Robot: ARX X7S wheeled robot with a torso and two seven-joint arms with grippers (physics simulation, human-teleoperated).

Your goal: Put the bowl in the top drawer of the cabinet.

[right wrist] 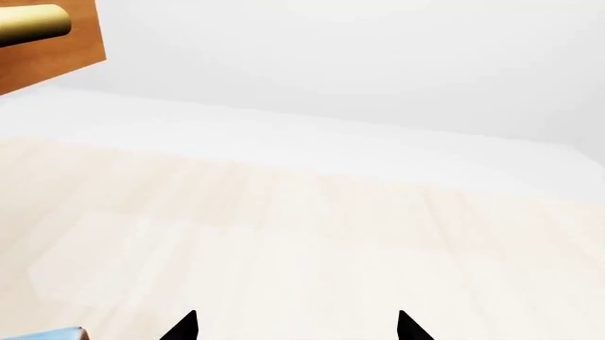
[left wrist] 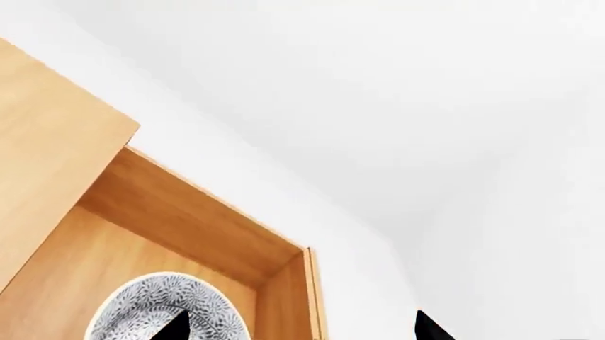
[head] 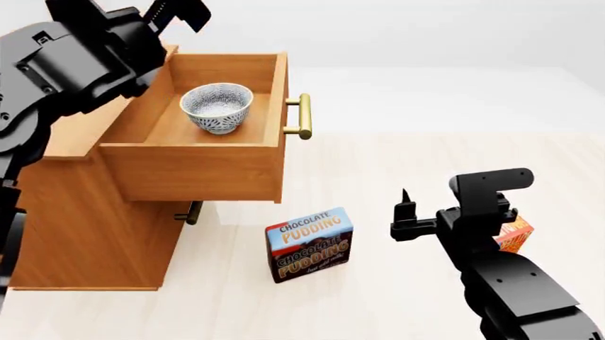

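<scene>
The white, grey-speckled bowl (head: pixel 217 106) stands upright inside the top drawer (head: pixel 194 166), which is pulled well out of the orange-brown cabinet (head: pixel 71 227). In the left wrist view the bowl (left wrist: pixel 161 312) sits on the drawer floor near a corner. My left gripper (head: pixel 180 8) is raised above the drawer's back, apart from the bowl. It is open (left wrist: pixel 302 329) and holds nothing. My right gripper (head: pixel 404 216) hovers low over the floor to the right of the cabinet, also open (right wrist: pixel 295 329) and empty.
The top drawer's brass handle (head: pixel 300 115) sticks out toward the right. The lower drawer's handle (head: pixel 192 211) peeks out under the open drawer. A chocolate pudding box (head: pixel 310 244) stands on the pale floor in front, and an orange box (head: pixel 515 236) is partly hidden behind my right arm.
</scene>
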